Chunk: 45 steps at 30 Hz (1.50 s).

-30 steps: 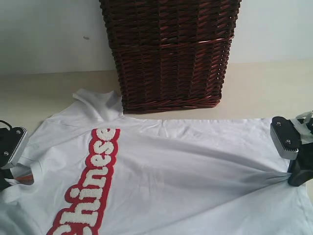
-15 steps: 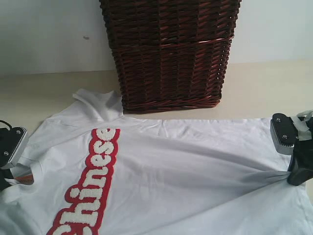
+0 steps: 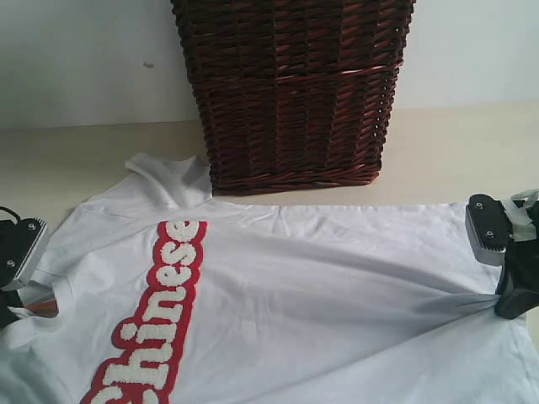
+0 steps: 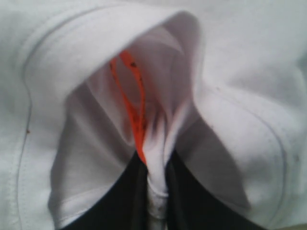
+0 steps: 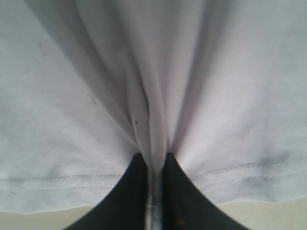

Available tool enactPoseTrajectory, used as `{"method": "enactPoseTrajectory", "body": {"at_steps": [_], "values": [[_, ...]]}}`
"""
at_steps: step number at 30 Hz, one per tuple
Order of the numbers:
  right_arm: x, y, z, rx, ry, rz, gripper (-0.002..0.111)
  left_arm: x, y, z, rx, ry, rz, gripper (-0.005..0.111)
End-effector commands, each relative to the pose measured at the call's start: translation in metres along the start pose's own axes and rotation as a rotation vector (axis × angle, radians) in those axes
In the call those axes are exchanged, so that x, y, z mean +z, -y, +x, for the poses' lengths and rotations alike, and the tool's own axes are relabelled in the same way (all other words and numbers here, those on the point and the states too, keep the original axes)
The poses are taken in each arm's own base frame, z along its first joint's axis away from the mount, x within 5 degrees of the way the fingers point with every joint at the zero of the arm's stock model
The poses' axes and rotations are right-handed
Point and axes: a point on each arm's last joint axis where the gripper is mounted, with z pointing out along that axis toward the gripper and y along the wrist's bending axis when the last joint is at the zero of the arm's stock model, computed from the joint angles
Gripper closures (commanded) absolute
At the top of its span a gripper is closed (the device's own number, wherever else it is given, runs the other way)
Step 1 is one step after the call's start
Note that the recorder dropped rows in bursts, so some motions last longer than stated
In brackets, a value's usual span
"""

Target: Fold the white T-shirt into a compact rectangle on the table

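Wrinkles are crossing the white T-shirt (image 3: 337,278) stretched on the table (image 3: 455,151). Left fingers (image 4: 120,203) and right fingers (image 5: 125,197) are still clenching it, unmoved.

A: Left gripper (image 4: 156,201), what's it doing?
B: Low at the left edge, jaws pinched tight on a fold of shirt (image 3: 337,286).
A: And the right gripper (image 5: 154,201)?
B: Far right, low too, jaws clamped on the hem.

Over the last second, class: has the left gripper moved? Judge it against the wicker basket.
No. The left gripper stays at the same gap from the wicker basket, shut on the white T-shirt at its collar.
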Motion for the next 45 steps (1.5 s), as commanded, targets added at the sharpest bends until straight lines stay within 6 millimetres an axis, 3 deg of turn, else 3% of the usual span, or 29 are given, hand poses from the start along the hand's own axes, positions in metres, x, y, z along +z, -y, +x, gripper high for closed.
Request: {"method": "enactPoseTrajectory", "body": {"at_steps": [1,7,12,16,21,25,29,35,40,45], "values": [[-0.003,0.0,0.002,-0.004,-0.007,0.014,0.108,0.009,0.003,0.002,-0.001,-0.017,0.015,0.106],[-0.003,0.0,0.002,0.014,-0.007,0.014,0.108,0.01,0.005,0.001,-0.015,-0.003,0.029,0.106],[-0.007,-0.001,0.002,0.107,-0.008,0.029,0.108,0.004,-0.003,-0.001,-0.132,0.006,-0.066,0.107],[-0.032,-0.004,0.002,0.133,-0.025,0.115,0.108,-0.03,-0.014,-0.002,-0.17,-0.047,-0.277,0.107],[-0.089,-0.023,-0.001,0.149,-0.022,0.303,0.108,-0.099,-0.012,-0.011,-0.138,-0.093,-0.566,0.107],[-0.126,-0.052,-0.001,0.184,-0.035,0.36,0.108,-0.156,0.01,-0.024,-0.174,-0.074,-0.727,0.107],[-0.165,-0.074,0.004,0.142,-0.127,0.392,0.108,-0.196,0.037,-0.032,-0.208,-0.099,-0.762,0.107],[-0.228,-0.096,-0.005,0.098,-0.037,0.73,0.108,-0.247,0.078,-0.047,-0.127,-0.114,-0.987,0.107],[-0.248,-0.126,-0.007,0.099,0.022,0.798,0.108,-0.28,0.123,-0.059,-0.085,-0.114,-1.162,0.107],[-0.259,-0.164,-0.008,0.109,0.081,0.81,0.108,-0.295,0.176,-0.072,-0.092,-0.046,-1.257,0.107]]}}
